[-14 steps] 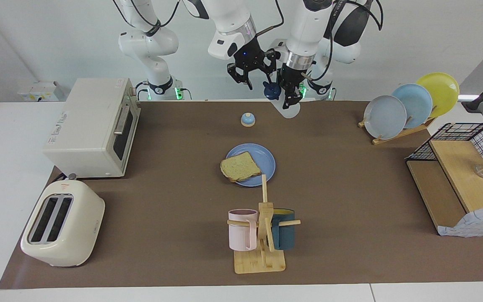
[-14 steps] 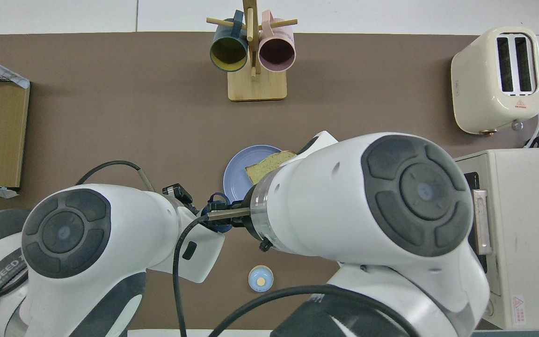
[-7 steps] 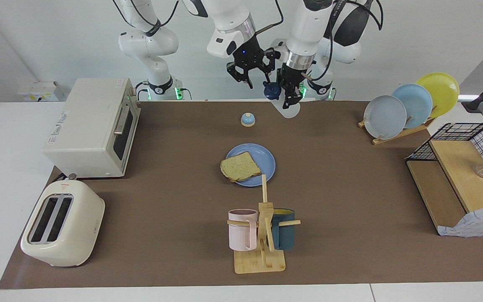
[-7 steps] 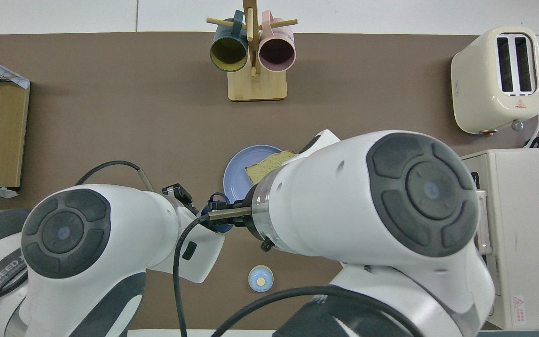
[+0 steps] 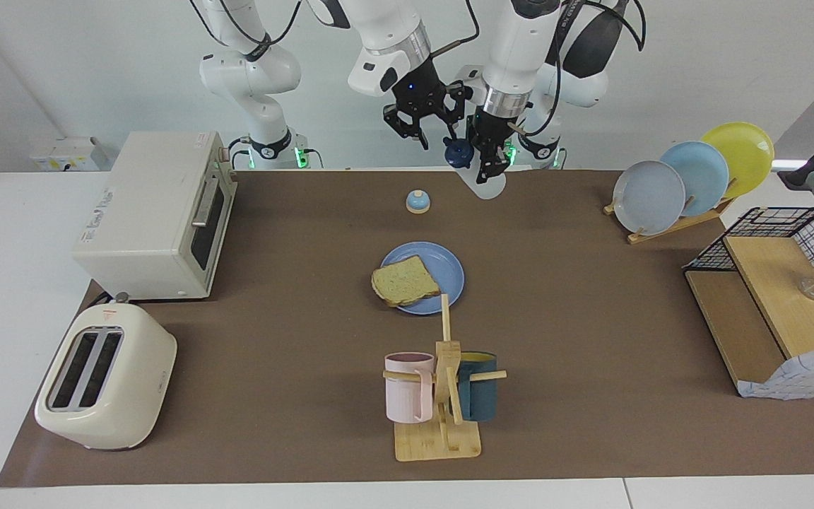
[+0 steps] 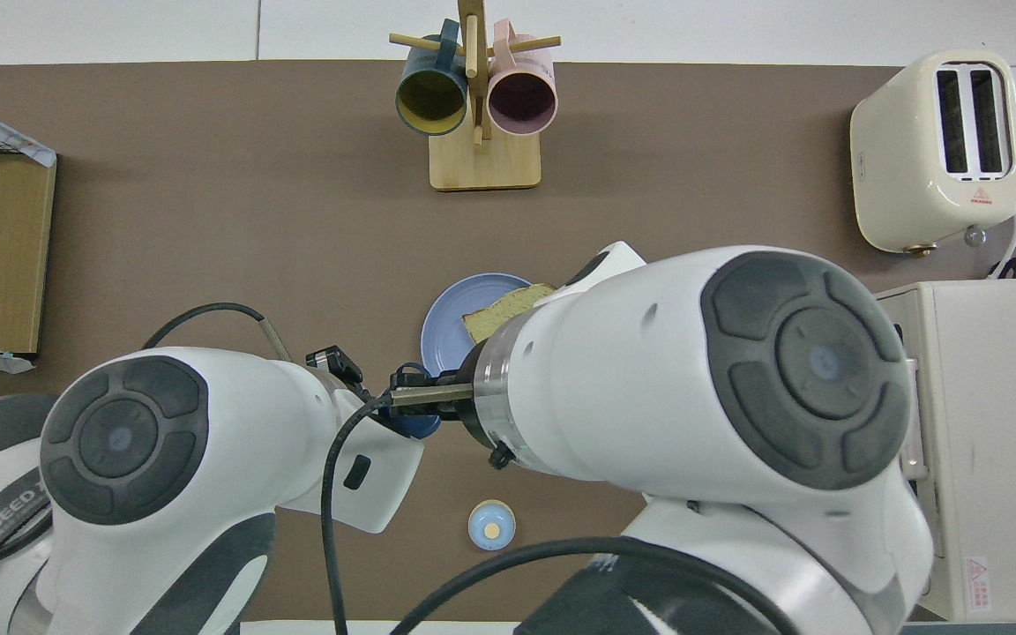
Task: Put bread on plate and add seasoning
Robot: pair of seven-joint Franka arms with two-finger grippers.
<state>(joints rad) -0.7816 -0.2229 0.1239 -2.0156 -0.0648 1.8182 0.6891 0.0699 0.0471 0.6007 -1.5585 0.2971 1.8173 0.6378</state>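
Over the robots' edge of the brown mat, the right gripper is holding still at the cap of the seasoning bottle, its jaws spread but narrowing, holding nothing. Nothing else is shifting: the left gripper is staying clamped on the bottle, keeping it tilted in the air over the robots' edge of the mat, its dark navy cap pointing toward the right gripper and the translucent white body hanging down at a slant. That narrowing looks like the right gripper starting some work at the cap, perhaps loosening it, though whether the cap is open I cannot tell. The bread, a tan speckled slice with a darker crust, is already lying on the periwinkle plate near the middle of the mat, overhanging the rim toward the right arm's end. So the first half of the task appears done, and the left arm probably needs to carry the bottle out over the plate next. Just short of the mat's robot-side edge, the small blue-domed bell is sitting untouched.
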